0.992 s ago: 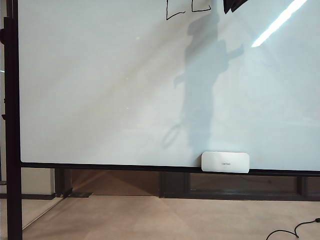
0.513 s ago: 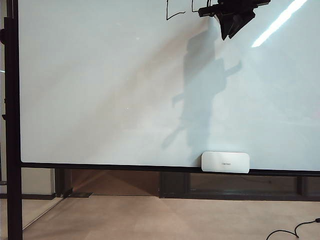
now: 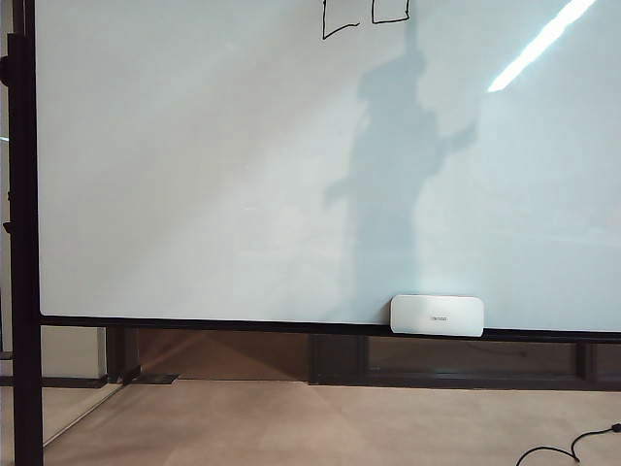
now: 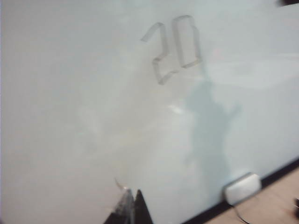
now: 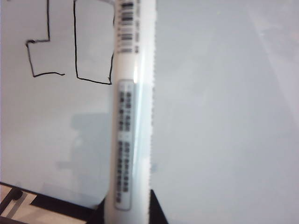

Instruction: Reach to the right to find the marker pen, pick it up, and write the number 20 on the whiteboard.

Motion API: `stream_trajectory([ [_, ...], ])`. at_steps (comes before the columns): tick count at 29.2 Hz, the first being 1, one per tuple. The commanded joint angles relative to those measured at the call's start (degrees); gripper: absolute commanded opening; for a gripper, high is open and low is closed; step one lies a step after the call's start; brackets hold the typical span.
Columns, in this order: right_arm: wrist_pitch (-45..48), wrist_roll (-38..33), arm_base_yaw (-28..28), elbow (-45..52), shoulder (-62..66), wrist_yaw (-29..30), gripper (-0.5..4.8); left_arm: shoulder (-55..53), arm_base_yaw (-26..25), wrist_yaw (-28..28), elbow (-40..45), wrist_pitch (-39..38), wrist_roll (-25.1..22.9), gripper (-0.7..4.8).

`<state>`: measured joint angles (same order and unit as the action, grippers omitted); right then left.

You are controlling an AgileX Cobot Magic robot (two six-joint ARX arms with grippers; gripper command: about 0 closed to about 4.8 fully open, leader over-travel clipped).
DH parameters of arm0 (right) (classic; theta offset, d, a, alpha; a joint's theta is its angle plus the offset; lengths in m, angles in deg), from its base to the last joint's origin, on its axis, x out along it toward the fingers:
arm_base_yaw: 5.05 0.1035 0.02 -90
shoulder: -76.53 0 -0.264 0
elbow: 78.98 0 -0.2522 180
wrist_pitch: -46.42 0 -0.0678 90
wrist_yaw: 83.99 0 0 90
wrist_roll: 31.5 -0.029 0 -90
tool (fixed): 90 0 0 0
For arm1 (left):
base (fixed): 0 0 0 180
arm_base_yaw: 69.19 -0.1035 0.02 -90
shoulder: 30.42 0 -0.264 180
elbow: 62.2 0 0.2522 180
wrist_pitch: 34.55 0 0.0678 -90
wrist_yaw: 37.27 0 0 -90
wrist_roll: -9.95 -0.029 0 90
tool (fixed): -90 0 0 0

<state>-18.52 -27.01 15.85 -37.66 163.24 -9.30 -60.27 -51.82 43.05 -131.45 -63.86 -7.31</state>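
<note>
1. Plainly the writing looks done: the number 20 (image 5: 70,51), thin black square-cornered strokes, sits high on the large glossy white whiteboard with its thin black frame (image 3: 194,194). The exterior view catches only the digits' lower halves, at the top edge of the picture.

2. Right gripper (image 5: 126,212): the wrist view shows a long white marker pen with printed barcode labels (image 5: 128,116) running straight out from between the dark fingers, its long axis pointing toward the board. Fingers narrowly closed round the barrel; I read that as a firm hold. The tip is out of sight, so I cannot tell whether it touches the board.

3. Key relation: in that view the pen barrel lies just beside the zero's outer stroke and overlaps it. The digits lie to one side of the barrel and bare board to the other. My guess is that nothing is left to write; what remains is to draw clear without smearing the strokes.

4. Left gripper (image 4: 131,207): only the dark finger tips show at the picture's edge, close together, nothing visibly between them. Blurred; I would call them closed and empty. It faces the board well apart from the digits, so the right arm is the nearer.

5. A small white rounded-rectangle eraser (image 3: 437,316) rests on the board's lower frame, well below the number. No containers in sight, and no counter.

6. Neither arm appears in the exterior view; only a grey shadow (image 3: 398,175) falls on the board under the digits.
</note>
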Motion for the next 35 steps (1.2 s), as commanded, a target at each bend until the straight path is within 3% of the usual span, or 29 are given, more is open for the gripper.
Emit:
stream_trajectory([
  [1, -5.03, 0.24, -0.02, -0.17, -6.75, -0.17, -0.01, 3.21, 0.04, 3.54, -3.93, -5.84, -1.51, -0.05],
  [6, -13.4, 1.25, -0.02, 0.02, -17.44, -1.7, -0.01, 8.09, 0.04, 6.29, -8.52, -21.92, -2.19, -0.05],
  [11, -19.21, 0.5, 0.0, 0.04, -24.11, -1.66, -0.02, 13.81, 0.04, 11.61, -8.68, -25.83, -2.01, -0.05],
  [14, -24.15, -0.02, 0.0, 1.75, -28.74, -1.46, -0.01, 16.26, 0.04, 12.44, -8.81, -30.64, 0.42, -0.05],
  [17, -28.15, -0.04, 0.0, 10.05, -36.76, -1.14, -0.01, 18.27, 0.04, 12.5, -8.81, -37.92, 4.96, -0.05],
  [24, -27.91, -5.03, -0.04, 25.53, -51.89, 2.6, -0.01, 21.99, 0.04, 14.21, -8.81, -39.12, 7.58, -0.05],
  [29, -27.78, -7.74, -1.62, 36.3, -63.47, 7.65, -0.01, 22.71, -0.04, 14.19, -8.79, -42.88, 13.44, -0.05],
  [32, -27.06, -7.91, -4.85, 39.74, -67.32, 11.69, -0.01, 22.71, -0.44, 12.57, -8.79, -42.93, 15.1, -0.05],
  [35, -24.72, -7.87, -7.48, 43.54, -70.01, 15.21, -0.01, 22.71, -4.39, 9.01, -8.63, -42.4, 16.26, -0.05],
])
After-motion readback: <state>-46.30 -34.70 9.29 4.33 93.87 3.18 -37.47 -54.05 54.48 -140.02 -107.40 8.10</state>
